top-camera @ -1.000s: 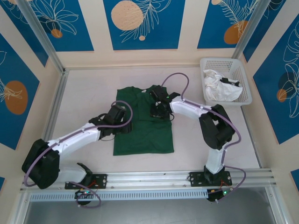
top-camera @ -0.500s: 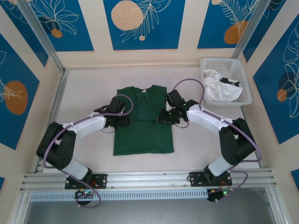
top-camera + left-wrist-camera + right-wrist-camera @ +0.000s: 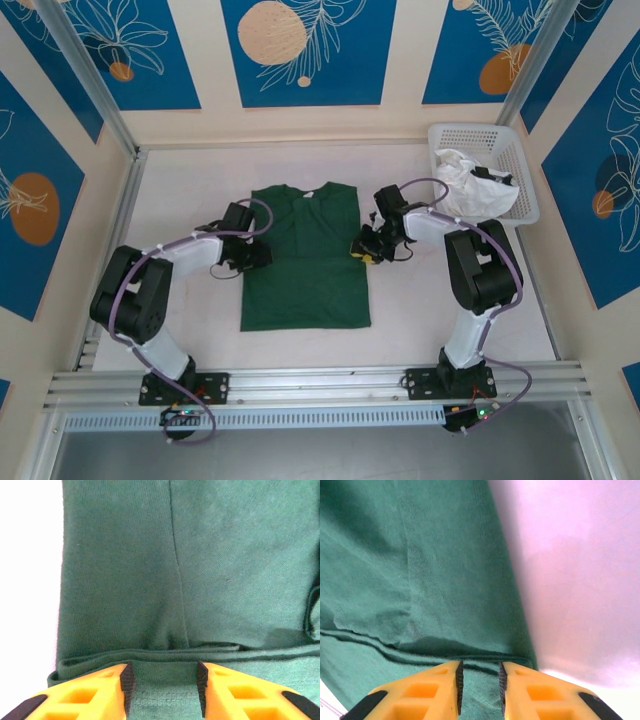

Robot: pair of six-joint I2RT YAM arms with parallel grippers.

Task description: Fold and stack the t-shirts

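White table (image 3: 190, 300), unmarked green t-shirt (image 3: 305, 265), white neck label (image 3: 307, 193).

A lab test cell: aluminium-framed table (image 3: 180, 300), blue leaf-patterned wall panels (image 3: 305, 50), bolted rail (image 3: 330, 382).

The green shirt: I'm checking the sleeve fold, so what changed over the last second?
Both hands moved outward: the left hand to the green shirt's left edge, the right hand from the chest to its right edge. The sleeves are now folded in, giving straight sides. Each hand is open, with cloth under its fingers. The basket with the white shirt stayed put.
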